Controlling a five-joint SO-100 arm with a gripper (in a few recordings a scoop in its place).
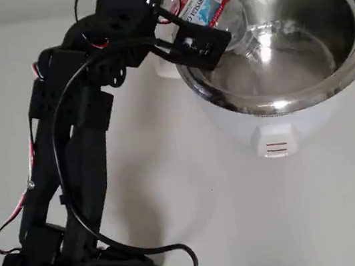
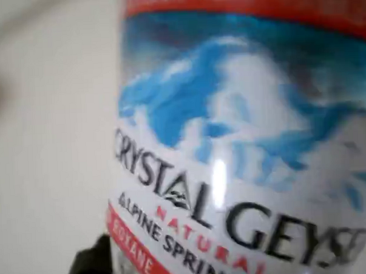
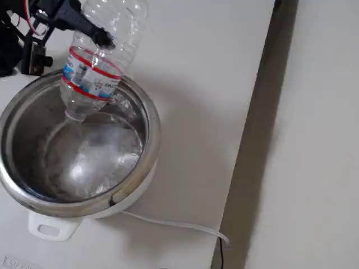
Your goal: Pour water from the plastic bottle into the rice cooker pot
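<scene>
The small clear plastic bottle (image 3: pixel 101 61) with the red-banded white label is clamped at its middle by the black gripper (image 1: pixel 192 33), inverted below the fingers with its open neck inside the large shiny stainless-steel rice cooker pot (image 3: pixel 147 120). The tilt is best held steady, the neck kept within the rim, until the bottle is drained. A plain white table (image 1: pixel 201 237) carries the cooker, with a white cord (image 3: pixel 179 225) trailing.

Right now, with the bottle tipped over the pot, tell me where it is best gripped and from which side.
Grip the plastic bottle on its straight body, at or just above the label, where the end effector is clamped on it now. Come from the side, across its width: it hangs neck down over the rice cooker pot, so the neck must stay free and the walls there run parallel.
</scene>
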